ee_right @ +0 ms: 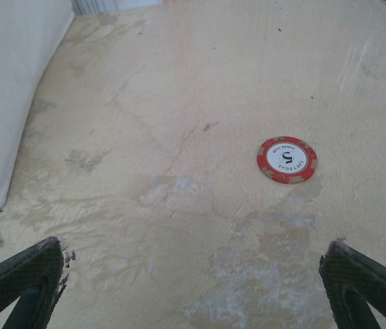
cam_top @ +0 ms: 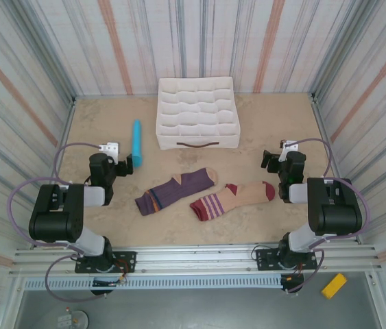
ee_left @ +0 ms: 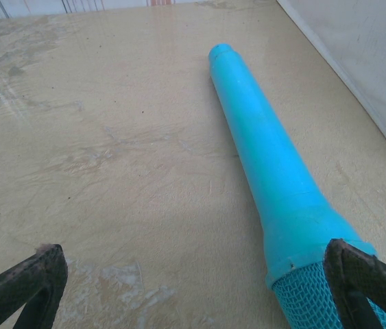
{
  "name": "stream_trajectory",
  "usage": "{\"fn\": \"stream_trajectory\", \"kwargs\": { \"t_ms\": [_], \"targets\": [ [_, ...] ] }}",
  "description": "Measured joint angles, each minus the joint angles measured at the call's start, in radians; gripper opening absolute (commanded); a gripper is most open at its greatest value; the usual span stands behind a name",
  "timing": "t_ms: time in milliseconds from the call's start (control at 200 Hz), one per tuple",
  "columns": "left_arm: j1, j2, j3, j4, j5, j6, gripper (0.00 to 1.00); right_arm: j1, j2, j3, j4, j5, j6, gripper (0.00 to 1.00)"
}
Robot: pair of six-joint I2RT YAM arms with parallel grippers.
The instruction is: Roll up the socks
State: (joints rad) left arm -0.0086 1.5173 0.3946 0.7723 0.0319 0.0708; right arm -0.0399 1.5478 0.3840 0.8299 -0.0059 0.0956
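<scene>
Two socks lie flat side by side near the table's front middle: a dark purple sock (cam_top: pixel 175 190) with orange and blue stripes, and a beige sock (cam_top: pixel 237 197) with maroon toe and pink-striped cuff. My left gripper (cam_top: pixel 128 164) rests left of the purple sock, open, its fingertips (ee_left: pixel 45 264) wide apart over bare table. My right gripper (cam_top: pixel 272 160) sits just past the beige sock's toe, also open, with nothing between its fingertips (ee_right: pixel 343 264).
A light-blue cylinder (ee_left: pixel 268 157) lies just ahead of the left gripper, beside its right finger. A white compartment box (cam_top: pixel 197 113) stands at the back middle. A red poker chip (ee_right: pixel 286 159) lies ahead of the right gripper. Striped walls close in three sides.
</scene>
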Motion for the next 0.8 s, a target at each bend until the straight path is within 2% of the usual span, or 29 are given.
{"fn": "stream_trajectory", "kwargs": {
  "t_ms": [215,321,546,671,797],
  "targets": [
    [0.0,-0.001,0.0,-0.002,0.0,0.0,0.99,0.005,0.0,0.0,0.0,0.009,0.0,0.99],
    [0.0,-0.027,0.039,-0.092,-0.002,-0.004,0.99,0.02,-0.015,0.006,-0.036,0.019,-0.004,0.99],
    [-0.036,-0.14,0.227,-0.414,-0.047,-0.058,0.99,0.127,-0.178,0.193,-0.382,0.166,-0.019,0.99],
    [-0.056,-0.181,0.366,-0.67,-0.072,-0.138,0.99,0.18,-0.304,0.291,-0.605,0.218,0.051,0.99],
    [-0.074,-0.199,0.475,-0.891,-0.056,-0.222,0.99,0.229,-0.344,0.401,-0.831,0.236,0.138,0.99]
  ]
}}
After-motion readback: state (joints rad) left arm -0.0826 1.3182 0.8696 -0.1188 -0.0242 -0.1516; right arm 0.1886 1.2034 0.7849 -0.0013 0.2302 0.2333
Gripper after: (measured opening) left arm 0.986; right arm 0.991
